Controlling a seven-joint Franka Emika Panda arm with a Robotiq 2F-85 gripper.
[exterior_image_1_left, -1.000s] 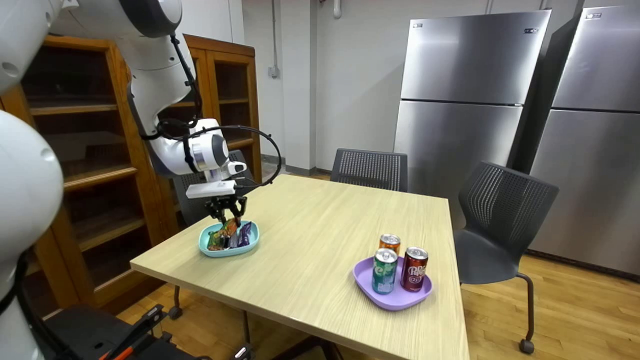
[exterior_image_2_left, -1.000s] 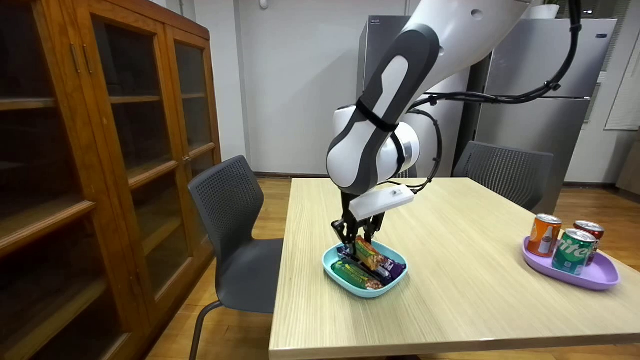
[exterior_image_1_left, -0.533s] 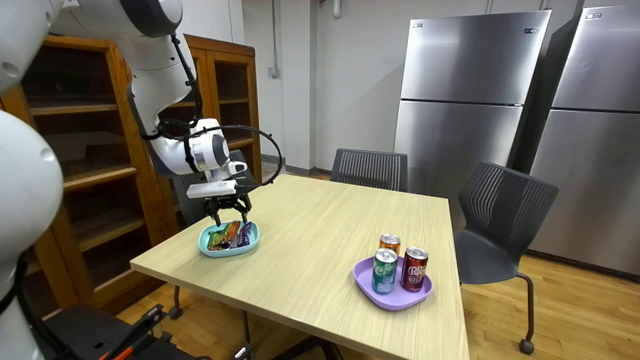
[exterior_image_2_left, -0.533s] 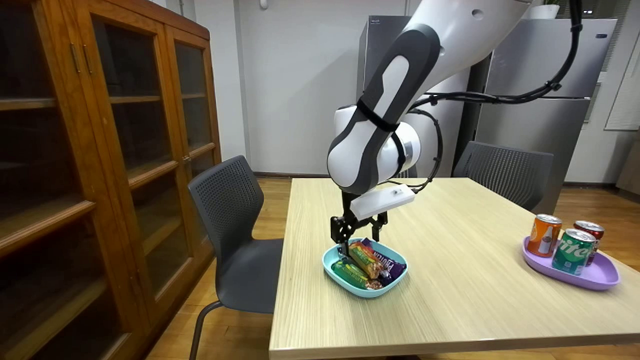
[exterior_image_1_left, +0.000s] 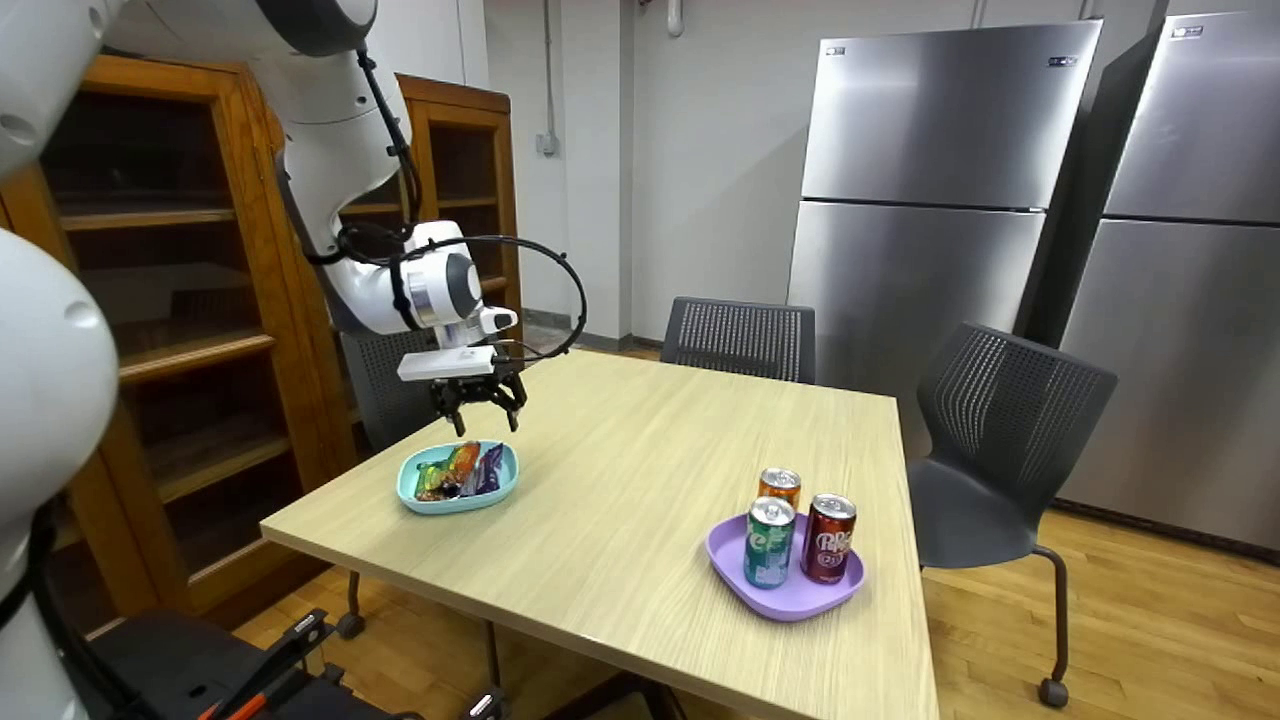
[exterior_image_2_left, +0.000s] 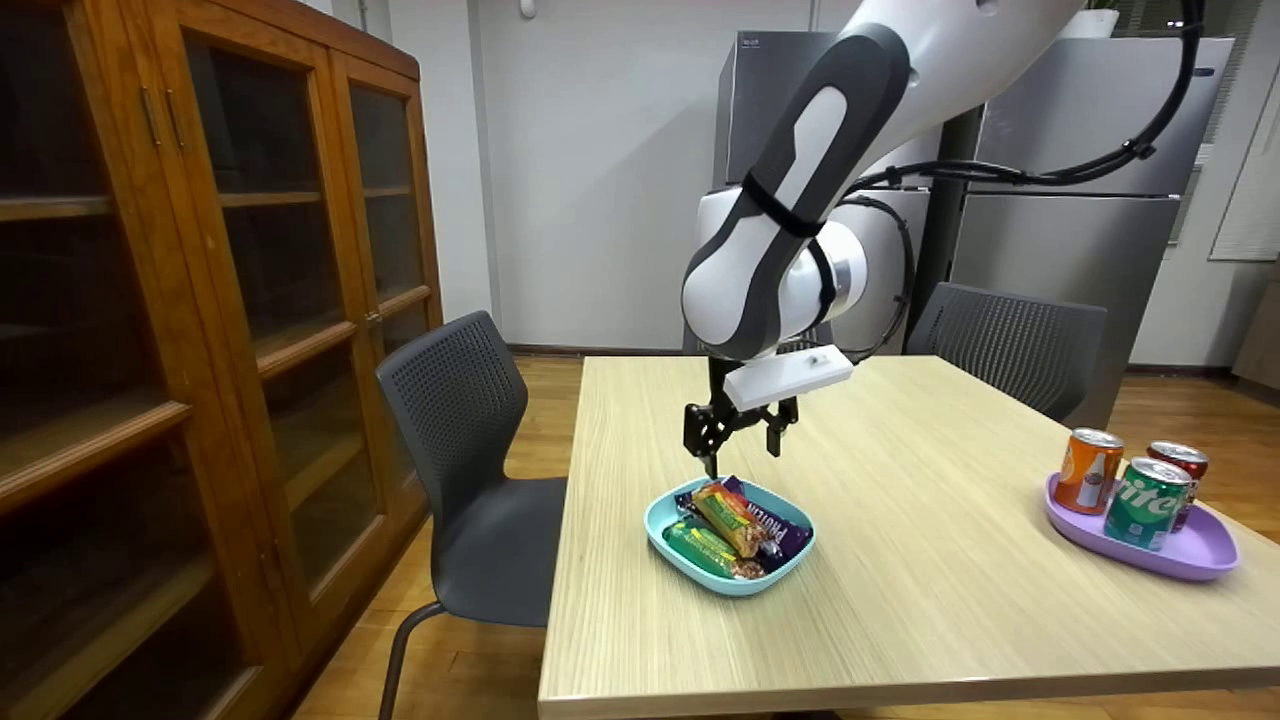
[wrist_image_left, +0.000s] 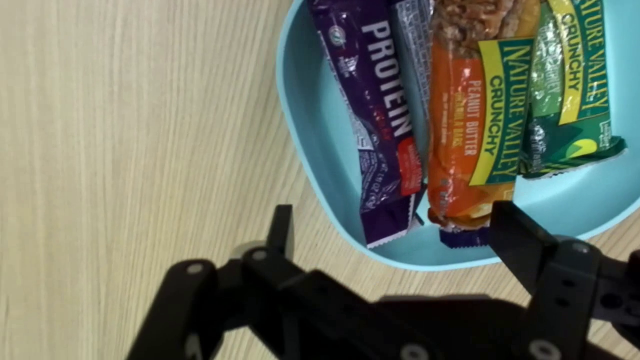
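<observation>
Turquoise rounded plastic tray (exterior_image_2_left: 730, 588) holds an oblong orange-wrapped bar (exterior_image_2_left: 728, 519); at its twelve o'clock from here, the black pincer (exterior_image_2_left: 742, 462) gapes empty. Placing seems done, nothing left.

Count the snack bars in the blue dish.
4 visible: the orange bar lies between the purple bar and green bar; a fourth bar pokes out beneath the orange one. More may be hidden.

Looking down into a tray (wrist_image_left: 325, 140) on a table (wrist_image_left: 150, 125), seeing a purple bar (wrist_image_left: 382, 120), an orange bar (wrist_image_left: 465, 125) beside it and a green bar (wrist_image_left: 572, 100) at right; showing the gripper (wrist_image_left: 393, 207) at bottom with fingers (wrist_image_left: 522, 245) well apart, overlapping in view the orange bar's end with one, the table with the other
</observation>
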